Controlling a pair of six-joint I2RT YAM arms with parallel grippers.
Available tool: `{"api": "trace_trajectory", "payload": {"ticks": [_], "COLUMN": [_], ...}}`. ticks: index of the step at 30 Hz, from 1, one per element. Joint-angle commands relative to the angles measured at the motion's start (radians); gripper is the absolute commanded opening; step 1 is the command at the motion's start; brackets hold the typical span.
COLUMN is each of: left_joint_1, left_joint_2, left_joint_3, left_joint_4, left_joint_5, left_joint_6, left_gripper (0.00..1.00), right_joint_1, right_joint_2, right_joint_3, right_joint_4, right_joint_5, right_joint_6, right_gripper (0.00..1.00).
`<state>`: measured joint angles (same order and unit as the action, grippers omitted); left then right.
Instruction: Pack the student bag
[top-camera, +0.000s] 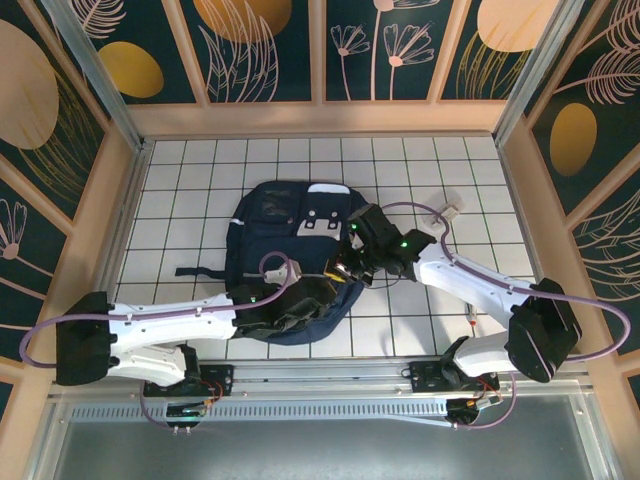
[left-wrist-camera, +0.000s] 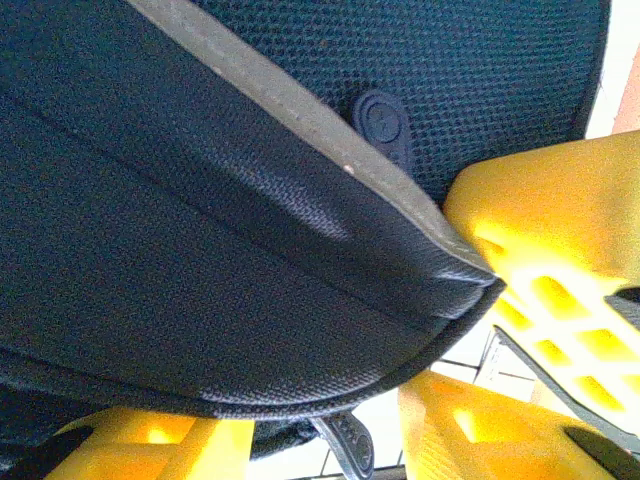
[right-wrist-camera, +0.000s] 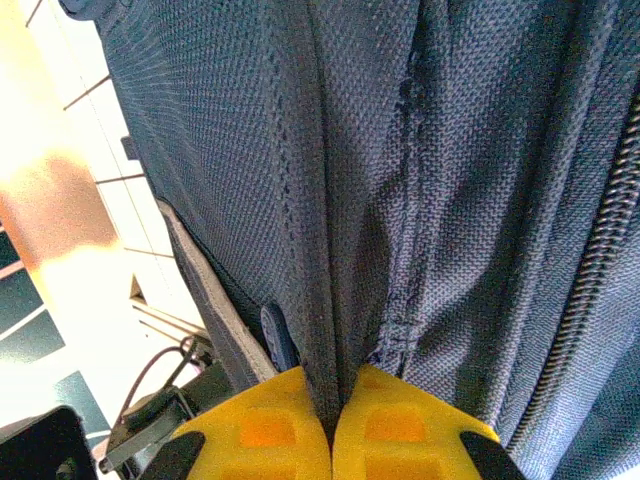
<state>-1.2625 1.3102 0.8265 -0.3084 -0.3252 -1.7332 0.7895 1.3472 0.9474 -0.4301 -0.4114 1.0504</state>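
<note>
At the centre of the white-tiled counter (top-camera: 200, 180) you have the student bag (top-camera: 290, 240), lying flat. It is a broad, rounded navy fabric shape with white patches towards its far end. A black strap (top-camera: 195, 272) trails off its left side onto the tiles.

Right end effector (right-wrist-camera: 332, 410): clenched on the bag. In the right wrist view you see its two yellow moulded fingertips pressed together, with a raised fold of coarse-woven navy cloth pinched upright between them. A stitched seam runs down into the pinch. A line of zipper teeth (right-wrist-camera: 590, 250) curves down the right edge, and a grey-edged band (right-wrist-camera: 215, 300) runs on the left.

Left end effector (left-wrist-camera: 315, 425): the arm reaches in from the near left to the bag's near end. In the left wrist view its yellow fingers (left-wrist-camera: 150, 445) stand apart at the bottom. A thick, rounded navy flap lies across the gap, and a dark zipper pull (left-wrist-camera: 345, 445) hangs below it. You cannot tell whether the fingers press the flap or merely bracket it.

Textures in the left wrist view:
- tight nylon weave on the flap
- pale grey piping (left-wrist-camera: 300, 110) along its upper edge
- open honeycomb mesh (left-wrist-camera: 480, 70) beyond it, carrying a small round rubbery tab (left-wrist-camera: 380, 120)
- a further yellow moulded piece with gridded cells (left-wrist-camera: 560, 270) touching the flap's tip at the right
</note>
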Motion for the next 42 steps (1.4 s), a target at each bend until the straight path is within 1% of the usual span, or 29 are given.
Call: {"api": "trace_trajectory", "payload": {"ticks": [1,4,10,11,15,17,19,22,24,27,30,32,33,34,35,37,39,40,42], "left_joint_1": [0.015,0.019,0.022,0.023,0.024,0.023,0.023,0.023,0.026,0.032,0.032,0.033,0.033,0.032,0.032,0.032,0.032,0.032,0.032], "left_joint_2": [0.057,0.094,0.114,0.111,0.090,0.070,0.054,0.015,-0.032,-0.118,-0.187,-0.190,-0.174,-0.145,-0.114,-0.050,-0.001,0.017,0.052], "left_joint_3": [0.038,0.080,0.116,0.112,0.097,0.089,0.087,0.047,-0.001,-0.076,-0.117,-0.114,-0.095,-0.068,-0.036,0.029,0.079,0.096,0.116], "left_joint_4": [-0.013,-0.059,-0.090,-0.093,-0.112,-0.123,-0.169,-0.234,-0.256,-0.278,-0.201,-0.084,-0.067,-0.068,-0.073,-0.088,-0.070,-0.039,0.040], "left_joint_5": [-0.015,-0.028,-0.054,-0.054,-0.046,-0.040,-0.032,-0.028,-0.041,-0.084,-0.095,-0.052,-0.039,-0.031,-0.020,-0.005,0.016,0.029,0.052], "left_joint_6": [0.002,0.021,0.058,0.061,0.073,0.108,0.124,0.149,0.190,0.229,0.298,0.413,0.440,0.455,0.472,0.495,0.520,0.536,0.560], "left_gripper": [0.39,0.35,0.03,0.00,0.00,0.00,0.00,0.00,0.00,0.00,0.00,0.00,0.00,0.00,0.00,0.00,0.00,0.00,0.00], "right_joint_1": [0.016,0.016,0.016,0.015,-0.008,-0.058,-0.120,-0.211,-0.260,-0.315,-0.325,-0.325,-0.325,-0.326,-0.325,-0.324,-0.318,-0.311,-0.291], "right_joint_2": [-0.029,-0.036,-0.037,-0.036,-0.027,-0.023,-0.019,-0.021,0.002,0.040,0.080,0.111,0.124,0.135,0.141,0.135,0.084,0.044,-0.039], "right_joint_3": [0.051,0.052,0.059,0.059,0.073,0.085,0.104,0.111,0.123,0.133,0.127,0.123,0.125,0.124,0.126,0.147,0.144,0.127,0.062], "right_joint_4": [0.109,0.115,0.098,0.097,0.072,0.049,0.012,0.010,-0.006,-0.029,0.010,0.032,0.032,0.028,0.013,-0.060,-0.126,-0.145,-0.138], "right_joint_5": [-0.020,-0.018,0.010,0.013,0.032,0.030,0.027,-0.019,-0.077,-0.097,-0.117,-0.113,-0.097,-0.077,-0.063,-0.033,0.011,0.037,0.038], "right_joint_6": [0.019,0.020,-0.003,-0.011,-0.070,-0.122,-0.169,-0.236,-0.293,-0.365,-0.402,-0.422,-0.425,-0.422,-0.409,-0.360,-0.279,-0.219,-0.100], "right_gripper": [0.00,0.00,0.00,0.00,0.00,0.00,0.00,0.00,0.00,0.00,0.00,0.00,0.03,0.21,0.36,0.51,0.64,0.67,0.72]}}
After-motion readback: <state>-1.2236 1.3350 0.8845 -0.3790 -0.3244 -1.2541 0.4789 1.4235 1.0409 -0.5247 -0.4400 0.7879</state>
